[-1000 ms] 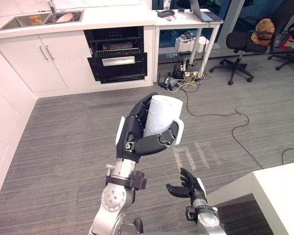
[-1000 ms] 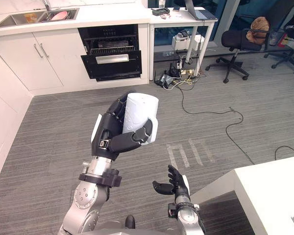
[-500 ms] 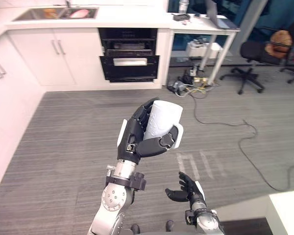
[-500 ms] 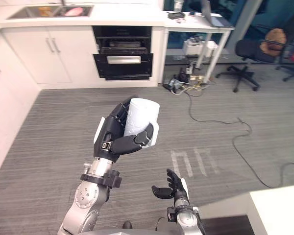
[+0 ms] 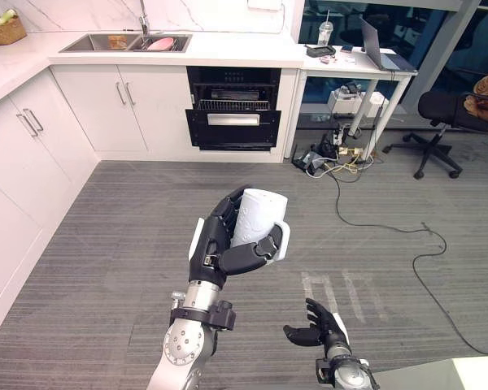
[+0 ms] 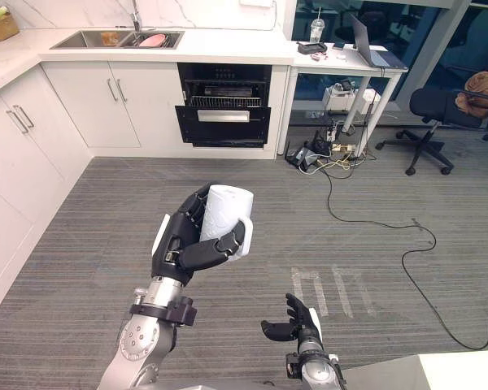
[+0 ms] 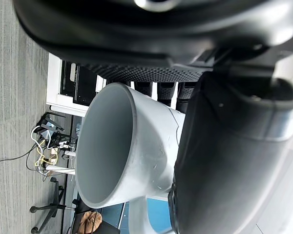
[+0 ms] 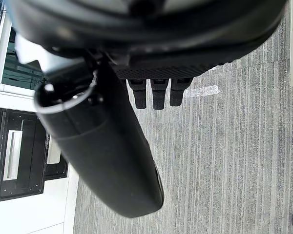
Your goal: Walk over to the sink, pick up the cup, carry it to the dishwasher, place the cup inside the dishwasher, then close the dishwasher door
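Observation:
My left hand point(image 5: 215, 246) is shut on a white cup point(image 5: 259, 214), held upside down at chest height over the grey floor. The left wrist view looks at the cup's open mouth point(image 7: 102, 151), with fingers and thumb wrapped round its wall. My right hand point(image 5: 319, 329) hangs low in front, open and holding nothing; its thumb point(image 8: 102, 146) and straight fingers show over the floor. Far ahead, the black dishwasher point(image 5: 232, 110) sits under the counter with its door partly open and a rack showing. The sink point(image 5: 130, 42) is in the counter to its left, with dishes inside.
White cabinets point(image 5: 20, 154) run along the left side. Right of the dishwasher stands a white desk point(image 5: 354, 63) with a laptop, and cables point(image 5: 333, 158) trail over the floor. An office chair point(image 5: 447, 114) is at the far right. A white table corner point(image 6: 464, 370) is at the lower right.
The whole picture has shifted: the counter and dishwasher now sit more centred and the left cabinets show more. The cup stays in my left hand; the right hand keeps its pose.

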Available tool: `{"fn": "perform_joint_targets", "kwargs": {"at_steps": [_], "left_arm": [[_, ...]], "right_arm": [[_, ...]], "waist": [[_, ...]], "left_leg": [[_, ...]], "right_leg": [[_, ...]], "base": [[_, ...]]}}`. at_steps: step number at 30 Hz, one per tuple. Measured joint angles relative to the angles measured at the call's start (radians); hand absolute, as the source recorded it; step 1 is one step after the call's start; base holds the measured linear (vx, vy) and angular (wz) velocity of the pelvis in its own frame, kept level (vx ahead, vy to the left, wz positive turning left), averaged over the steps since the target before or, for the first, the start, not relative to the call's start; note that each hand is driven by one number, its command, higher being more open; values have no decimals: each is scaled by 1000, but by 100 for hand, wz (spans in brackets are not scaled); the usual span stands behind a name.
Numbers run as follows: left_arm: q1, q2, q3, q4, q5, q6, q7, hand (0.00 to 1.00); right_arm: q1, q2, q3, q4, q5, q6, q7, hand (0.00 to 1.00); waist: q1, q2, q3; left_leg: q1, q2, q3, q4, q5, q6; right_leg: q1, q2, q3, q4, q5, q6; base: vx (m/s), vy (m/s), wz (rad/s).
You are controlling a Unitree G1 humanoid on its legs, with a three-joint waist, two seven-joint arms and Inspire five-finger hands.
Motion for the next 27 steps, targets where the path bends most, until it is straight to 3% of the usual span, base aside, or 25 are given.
{"fn": "perform_joint_targets", "kwargs": {"at_steps": [3, 5, 11, 14, 17, 21, 24, 26, 27], "left_arm": [[0, -1, 3, 5, -1, 0, 1, 30], [-21, -5, -3, 42, -9, 0, -1, 30], [-50, -46, -2, 159, -51, 17, 1, 30], [-51, -45, -3, 164, -74, 34, -1, 30], [-51, -43, 6, 164, -79, 41, 0, 30], [-52, -48, 39, 162, -80, 41, 3, 30], [-52, -61, 78, 158, -89, 40, 8, 30], [-50, -71, 86, 158, -99, 40, 15, 30], [-49, -71, 86, 157, -99, 40, 19, 30]], "right_arm": [[0, 1, 0, 0, 0, 0, 1, 90], [9, 0, -8, 0, 0, -1, -5, 90], [45, 2, -46, -1, 9, 1, -28, 90], [37, 13, -77, -6, 11, 1, -45, 90], [28, 15, -83, -30, 11, 1, -59, 90], [-13, 14, -81, -59, 11, 1, -78, 90], [-64, 17, -81, -79, 11, 0, -87, 90], [-81, 9, -80, -96, 11, -3, -99, 90], [-86, 9, -80, -98, 11, -3, -100, 90]], "waist": [[3, 1, 0], [-21, 4, -2], [-40, 15, 5], [-39, 25, 8], [-15, 29, 12], [-11, 35, 31], [8, 41, 53], [11, 53, 63], [14, 53, 63]], "left_leg": [[9, 3, 27, 5, 0, 0], [0, 3, 21, 4, 0, -1], [-10, 6, 1, -10, 19, -14], [-18, 10, 19, -41, 29, -45], [-27, 13, 4, -21, 39, -36], [-90, -4, -41, 53, 36, -41], [-139, 60, 144, 116, -25, -65], [-160, 126, 300, 174, -23, -58], [-160, 130, 315, 177, -14, -46]], "right_leg": [[-2, 5, 28, -1, 1, -1], [0, 1, 9, -16, 6, -1], [8, -2, -46, -51, 18, -3], [12, -6, -88, -51, 13, -9], [24, -8, -128, -38, -2, -12], [24, -28, -229, 5, -37, -13], [37, -39, -300, 8, -43, -13], [37, -54, -357, 48, -81, 1], [32, -65, -368, 69, -100, 8]], "base": [[-5, -3, -21], [-15, -17, 4], [5, -29, 18], [-13, -27, 37], [-2, -24, 39], [-66, -25, 87], [-109, -18, 70], [-22, 41, 79], [21, 62, 49]]}}
